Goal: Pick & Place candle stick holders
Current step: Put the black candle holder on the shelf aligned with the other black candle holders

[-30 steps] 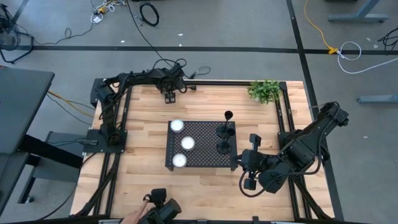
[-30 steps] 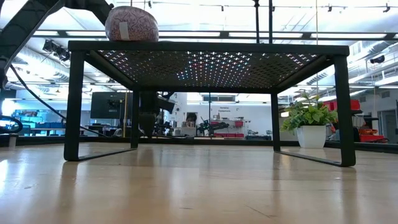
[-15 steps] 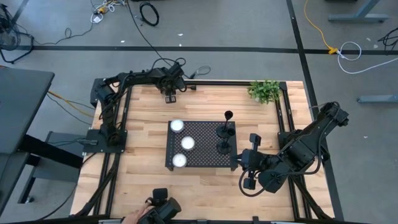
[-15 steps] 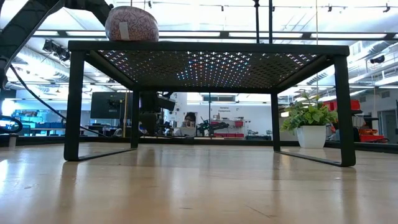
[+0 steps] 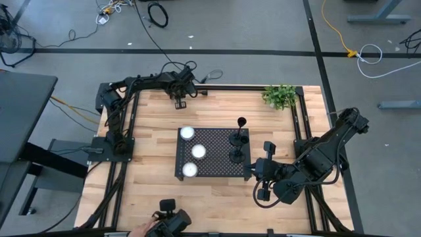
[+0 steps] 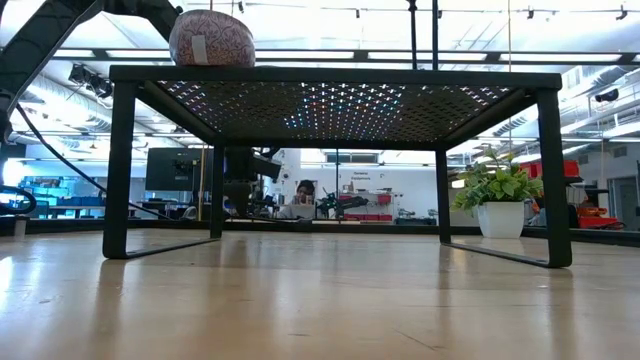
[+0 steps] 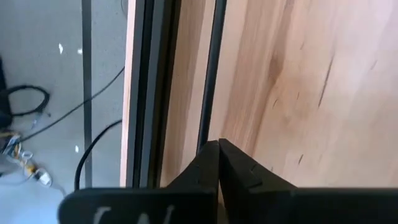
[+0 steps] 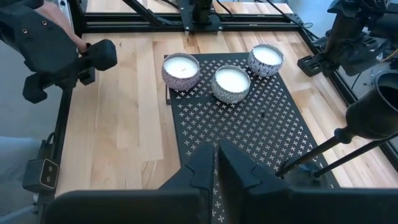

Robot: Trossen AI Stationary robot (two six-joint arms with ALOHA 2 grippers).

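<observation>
The two candle stick holders (image 5: 237, 139) are being kept in a tight cluster at the 3 o'clock edge of the perforated tray (image 5: 220, 170), with three candles (image 5: 195, 151) lined up along its 9 o'clock side. The right claw (image 5: 266, 169) is being held pinched shut and empty just off the tray's 4 o'clock corner (nothing gripped). The left claw (image 5: 179, 103), likewise closed, is being parked at 12 o'clock near the tabletop (image 5: 151, 131) edge. A neighbouring stem is likely being put at risk: with such close spacing, a reaching finger could topple one.
</observation>
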